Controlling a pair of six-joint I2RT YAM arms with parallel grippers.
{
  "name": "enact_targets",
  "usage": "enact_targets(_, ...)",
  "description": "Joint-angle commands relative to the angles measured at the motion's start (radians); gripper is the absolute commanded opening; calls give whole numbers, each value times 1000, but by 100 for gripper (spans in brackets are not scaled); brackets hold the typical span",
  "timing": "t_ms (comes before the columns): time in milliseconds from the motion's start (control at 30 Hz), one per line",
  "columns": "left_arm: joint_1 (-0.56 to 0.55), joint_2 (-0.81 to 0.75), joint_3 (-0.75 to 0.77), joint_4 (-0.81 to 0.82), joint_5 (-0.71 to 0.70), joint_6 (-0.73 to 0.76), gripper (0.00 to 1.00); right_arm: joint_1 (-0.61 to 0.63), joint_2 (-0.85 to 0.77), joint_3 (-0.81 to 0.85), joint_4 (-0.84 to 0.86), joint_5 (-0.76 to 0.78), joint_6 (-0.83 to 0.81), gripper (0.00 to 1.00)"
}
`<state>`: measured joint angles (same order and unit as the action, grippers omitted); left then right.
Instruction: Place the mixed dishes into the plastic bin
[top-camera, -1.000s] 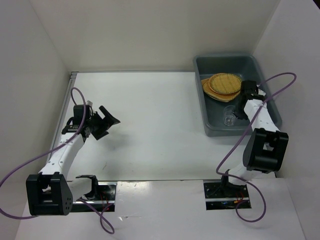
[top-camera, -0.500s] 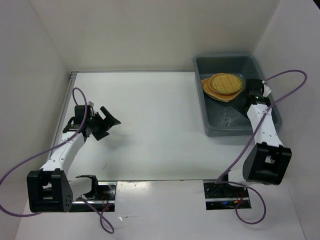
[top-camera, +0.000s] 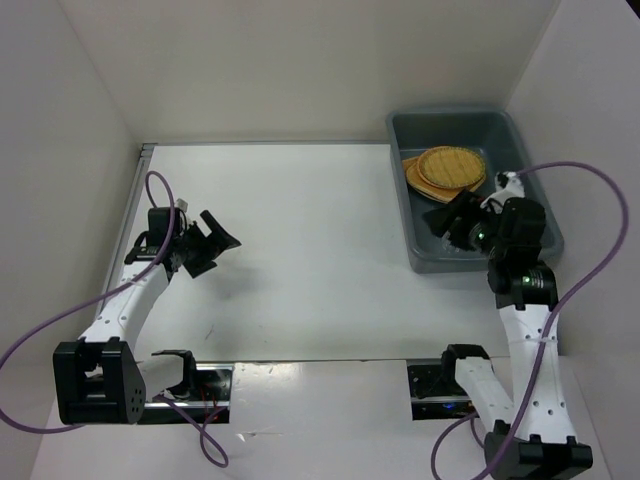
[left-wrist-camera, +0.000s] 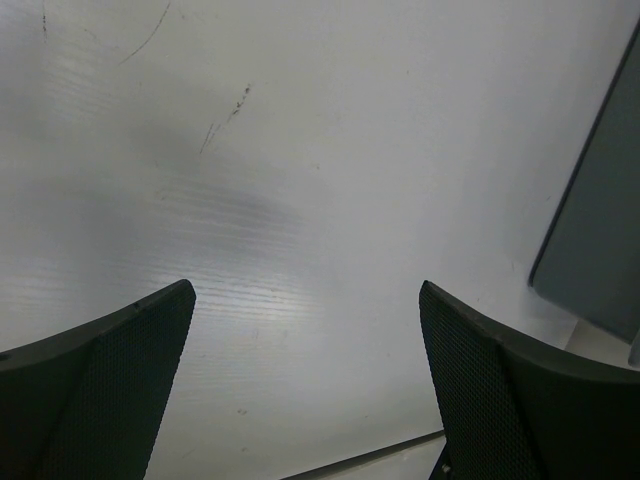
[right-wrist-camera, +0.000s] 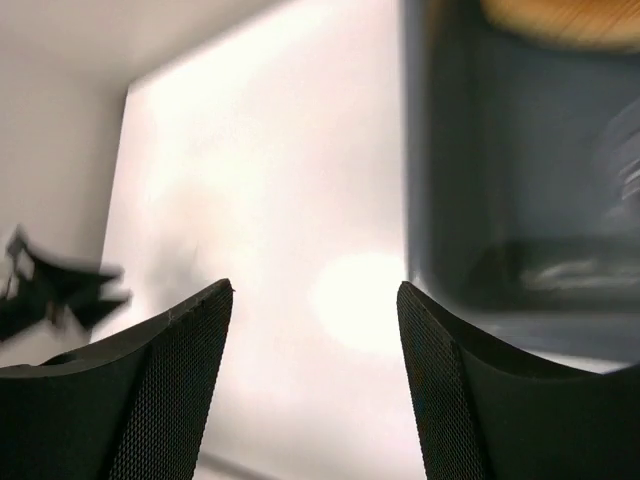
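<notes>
The plastic bin stands at the table's right, blue-grey and deep. A stack of tan woven-look plates lies in its far half. My right gripper hangs open above the bin's near half with nothing between its fingers, and it covers the spot beneath, so a clear cup shows only in part. The right wrist view is blurred: the right gripper stands open, with the bin to its right and a plate edge at the top. My left gripper is open over bare table at the left. In its own view the left gripper is empty.
White walls enclose the table on the left, back and right. The bin's corner shows at the right edge of the left wrist view. Purple cables loop off both arms. The table surface lies between the two grippers.
My right gripper has opened and the arm has risen, swinging its wrist back over the bin's near half. The clear cup seen in the bin half a second ago is now partly covered. The left arm stays still.
</notes>
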<state>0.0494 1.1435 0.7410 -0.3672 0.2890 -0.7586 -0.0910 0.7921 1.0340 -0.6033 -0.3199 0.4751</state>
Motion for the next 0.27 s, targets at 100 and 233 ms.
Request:
enact_targets(100,6,-1,24,5,1,25,99,60,-238,-130,-30,-252,-26,74)
enact_targets(233,26,-21,24,-4,-11,25,99,60,-423,-230,43,-236,118,80)
